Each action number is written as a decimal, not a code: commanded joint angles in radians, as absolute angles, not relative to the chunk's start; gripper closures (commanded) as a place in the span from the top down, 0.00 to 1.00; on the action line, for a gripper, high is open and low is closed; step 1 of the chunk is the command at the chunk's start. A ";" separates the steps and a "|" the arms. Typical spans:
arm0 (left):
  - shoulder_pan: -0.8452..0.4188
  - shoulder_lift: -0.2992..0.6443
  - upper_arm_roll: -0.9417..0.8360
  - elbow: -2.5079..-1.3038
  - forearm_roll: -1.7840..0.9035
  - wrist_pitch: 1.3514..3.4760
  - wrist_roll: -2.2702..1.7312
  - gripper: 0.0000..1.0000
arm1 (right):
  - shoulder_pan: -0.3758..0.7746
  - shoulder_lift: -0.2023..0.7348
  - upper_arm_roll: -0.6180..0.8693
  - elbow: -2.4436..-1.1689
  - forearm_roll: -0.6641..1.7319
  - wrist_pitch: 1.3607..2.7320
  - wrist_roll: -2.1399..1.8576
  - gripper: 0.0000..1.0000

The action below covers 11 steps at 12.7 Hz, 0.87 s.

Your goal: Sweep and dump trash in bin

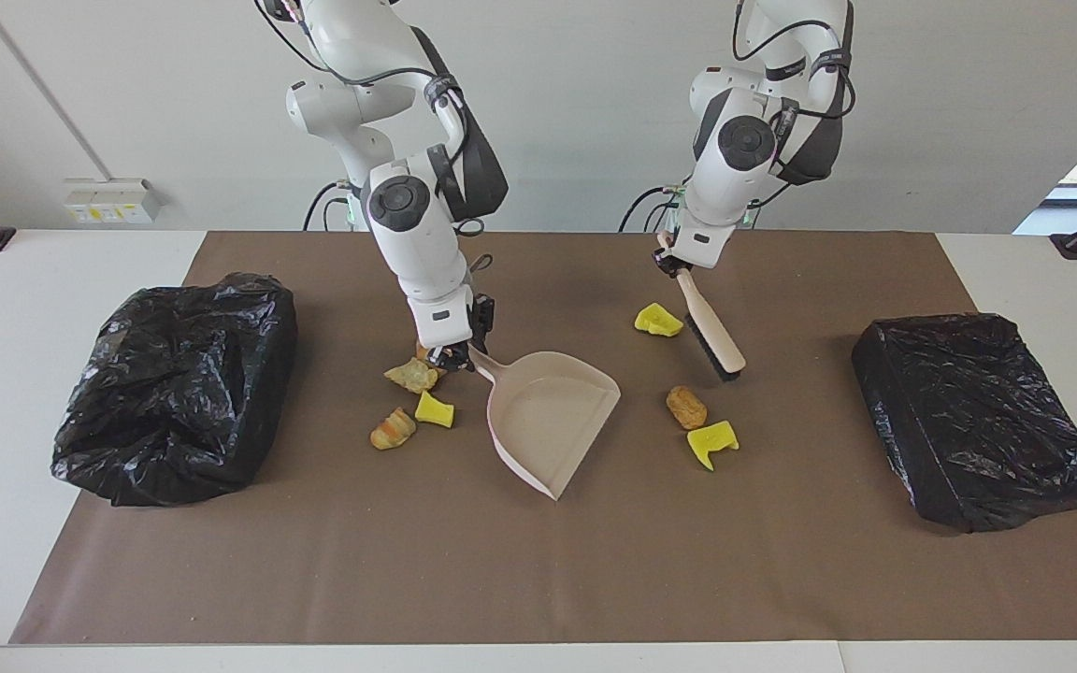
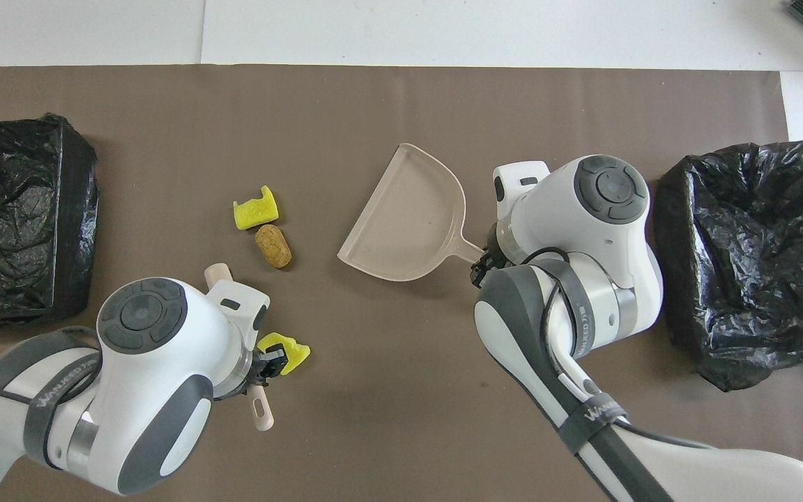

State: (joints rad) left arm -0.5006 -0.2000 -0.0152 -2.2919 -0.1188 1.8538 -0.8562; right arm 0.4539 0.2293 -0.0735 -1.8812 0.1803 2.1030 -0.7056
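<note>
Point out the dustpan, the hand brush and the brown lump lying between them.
dustpan [image 1: 548, 416], facing view, on the bare floor of its pan.
hand brush [image 1: 712, 325], facing view, on its pale wooden back.
brown lump [image 1: 686, 408], facing view, on its middle.

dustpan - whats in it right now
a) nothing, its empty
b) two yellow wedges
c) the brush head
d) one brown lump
a: the dustpan, held by its handle in the right gripper, shows a bare pink floor in both views; the trash lies on the brown mat around it, and the brush in the left gripper is apart from it.
</note>
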 commanded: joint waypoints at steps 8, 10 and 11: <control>-0.779 -0.161 -0.011 -2.418 -0.330 2.127 -1.644 0.00 | 0.522 0.229 -0.063 -1.904 0.115 2.004 -0.816 0.00; -0.770 -0.137 -0.008 -2.411 -0.339 2.236 -1.686 0.00 | 0.515 0.227 -0.063 -1.898 0.127 1.967 -0.825 0.00; -0.758 -0.123 -0.003 -2.399 -0.339 2.249 -1.686 0.00 | 0.517 0.224 -0.061 -1.898 0.129 1.956 -0.825 0.00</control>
State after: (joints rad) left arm -0.7608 -0.1426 -0.0203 -2.4115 -0.3156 2.2104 -1.6634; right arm 0.5292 0.2363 -0.0707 -1.8988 0.1242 1.9953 -0.7888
